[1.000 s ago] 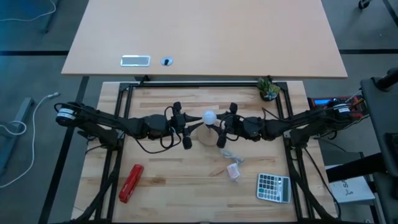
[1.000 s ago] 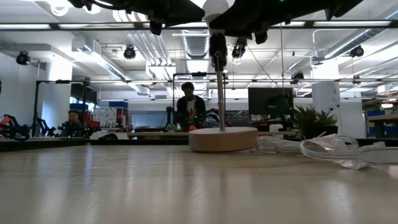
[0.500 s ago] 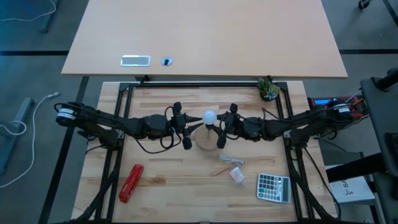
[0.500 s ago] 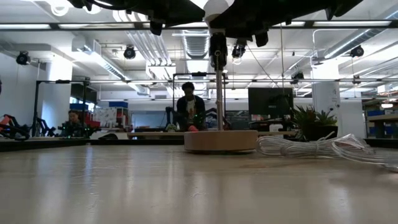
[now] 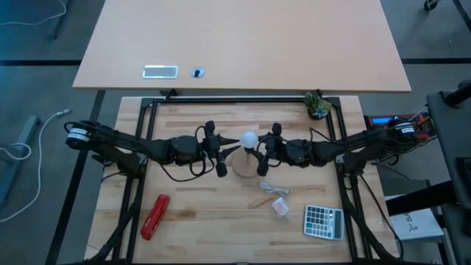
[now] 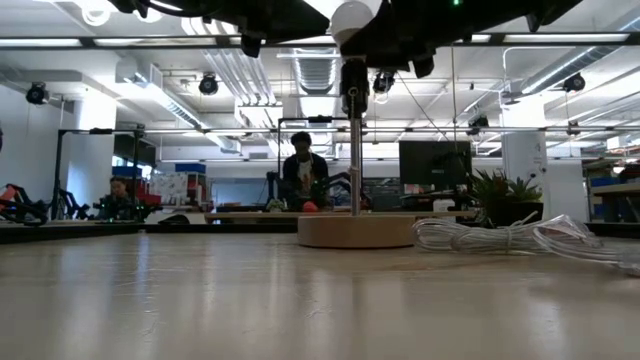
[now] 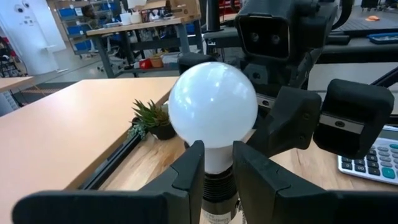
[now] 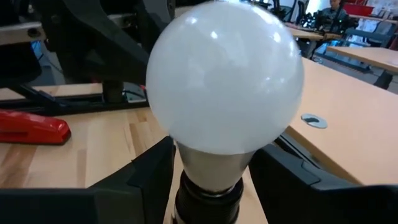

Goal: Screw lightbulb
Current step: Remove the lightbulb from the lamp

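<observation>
The lightbulb (image 5: 249, 138), white and round, stands upright in a black socket (image 7: 217, 190). The socket tops a thin metal rod (image 6: 356, 160) that rises from a round wooden base (image 6: 356, 231) on the table's middle. My left gripper (image 7: 217, 171) reaches in from the table's left and is shut on the socket just under the bulb. My right gripper (image 8: 211, 180) comes level from the table's right. It is open, with one finger on each side of the bulb's neck (image 8: 214, 163), close to it and not gripping. My left gripper pinches the black socket's top (image 7: 217, 186), right under the bulb's white neck, between its two fingers. The fingers come in level from the table's left. The socket stays upright on its rod, and the bulb (image 7: 212, 109) stands above the fingertips.
A red stapler (image 5: 155, 216) lies near left. A calculator (image 5: 324, 221), a small pinkish packet (image 5: 280, 208) and a clear wrapper with a white cord (image 5: 272, 185) lie near right. A small plant (image 5: 317, 105) stands far right. People sit in the room beyond (image 6: 303, 175).
The wooden base has shifted a little toward the near edge. The crumpled wrapper that showed to its right in the low view is still there. The small packet has slid slightly toward the near edge. Both arms have stayed in place.
</observation>
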You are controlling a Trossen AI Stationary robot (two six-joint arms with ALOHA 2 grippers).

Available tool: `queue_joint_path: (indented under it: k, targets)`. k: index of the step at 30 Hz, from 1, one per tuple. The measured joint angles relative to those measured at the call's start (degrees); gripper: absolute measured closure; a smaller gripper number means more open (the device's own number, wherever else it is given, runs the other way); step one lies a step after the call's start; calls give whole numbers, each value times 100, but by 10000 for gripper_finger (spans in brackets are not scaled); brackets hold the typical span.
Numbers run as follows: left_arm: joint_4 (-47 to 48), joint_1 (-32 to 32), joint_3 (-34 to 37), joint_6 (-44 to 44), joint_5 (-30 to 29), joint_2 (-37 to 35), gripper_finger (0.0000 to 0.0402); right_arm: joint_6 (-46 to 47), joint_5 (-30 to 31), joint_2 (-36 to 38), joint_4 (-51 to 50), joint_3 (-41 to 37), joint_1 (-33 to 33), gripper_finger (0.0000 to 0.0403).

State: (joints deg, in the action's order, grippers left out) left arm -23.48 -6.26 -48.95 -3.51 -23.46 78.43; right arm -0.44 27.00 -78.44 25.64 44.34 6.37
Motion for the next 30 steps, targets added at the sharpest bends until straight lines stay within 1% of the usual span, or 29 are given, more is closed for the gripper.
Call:
queue_joint_path:
  k: [4, 12, 18, 24, 30]
  targets:
    - [4, 0, 0, 0, 0, 0, 326, 43, -4, 9, -138, 0, 2, 207]
    - [10, 0, 0, 0, -4, 0, 326, 43, -20, 47, -229, 0, 43, 186]
    - [14, 0, 0, 0, -4, 0, 326, 48, -17, 360, -699, 0, 55, 171]
    - [2, 0, 0, 0, -4, 0, 326, 311, -8, 711, -1155, 0, 63, 163]
    - [-55, 0, 0, 15, -2, 0, 326, 450, -20, 979, -1564, -2, 66, 170]
